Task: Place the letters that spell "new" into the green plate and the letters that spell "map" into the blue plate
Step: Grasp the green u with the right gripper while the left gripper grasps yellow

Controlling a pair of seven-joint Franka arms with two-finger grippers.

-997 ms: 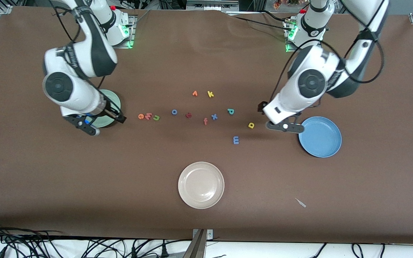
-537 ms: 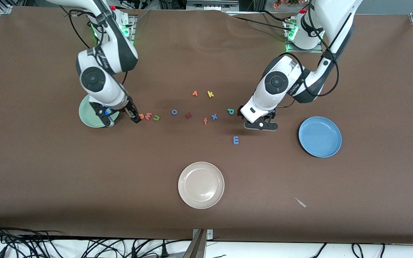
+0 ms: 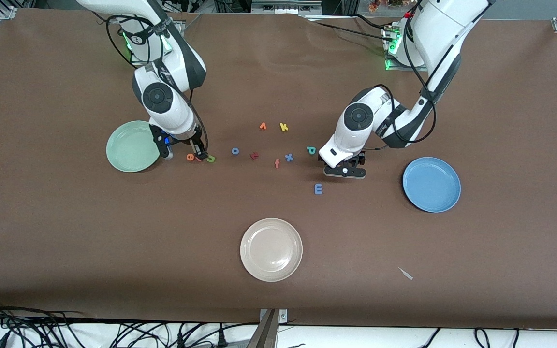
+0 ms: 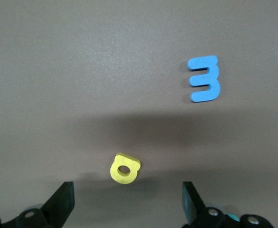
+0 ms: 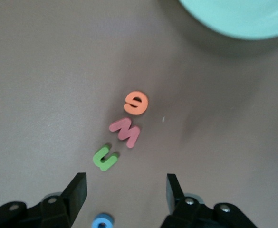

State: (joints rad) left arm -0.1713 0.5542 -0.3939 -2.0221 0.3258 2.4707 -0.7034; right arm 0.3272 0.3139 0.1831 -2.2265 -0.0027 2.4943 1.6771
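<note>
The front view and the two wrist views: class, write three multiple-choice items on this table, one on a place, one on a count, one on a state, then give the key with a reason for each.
1. Where does the blue m lie compared with the teal p?
A. Nearer the front camera
B. In the blue plate
C. On the cream plate

2. How many plates are on the table?
A. One
B. Three
C. Five

3. What is in the green plate?
A. The orange e
B. The green n
C. Nothing

Key: 1 A, the m shows lower in the front view. 2 B, the green plate, the cream plate and the blue plate are all there. 3 C, the orange e, pinkish w and green n lie on the table beside it.
</note>
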